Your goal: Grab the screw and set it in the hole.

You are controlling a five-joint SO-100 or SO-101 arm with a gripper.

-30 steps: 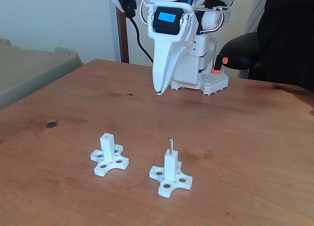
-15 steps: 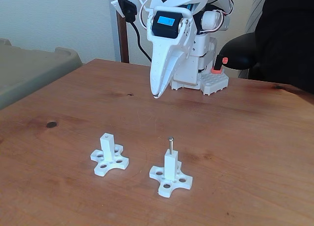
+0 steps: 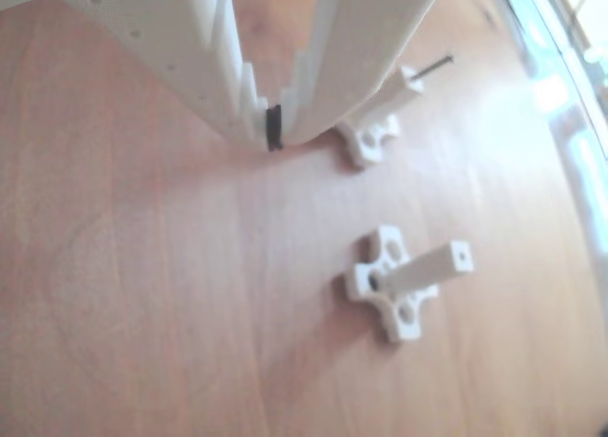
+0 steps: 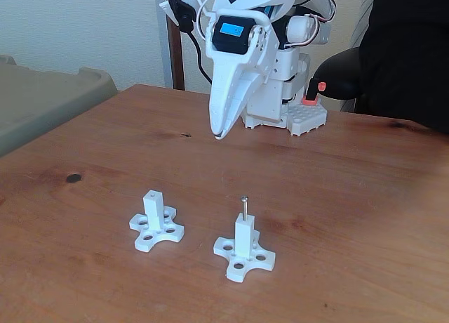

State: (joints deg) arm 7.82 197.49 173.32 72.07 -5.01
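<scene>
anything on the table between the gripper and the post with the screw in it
No. In the fixed view the wood table is bare between the shut gripper and the screw standing in its post.

Bare table (image 4: 337,182) around two posts (image 4: 153,206), the screw (image 4: 244,208) upright atop one.

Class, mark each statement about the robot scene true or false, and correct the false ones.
1. The screw stands upright in the top of a white post. True.
2. The gripper is clamped on the screw. False: it is shut with nothing between its fingers, above the table and away from the screw.
3. The other post has a screw too. False: its hole is empty.
4. Two cross-shaped fixtures sit on the wooden table. True.
</scene>
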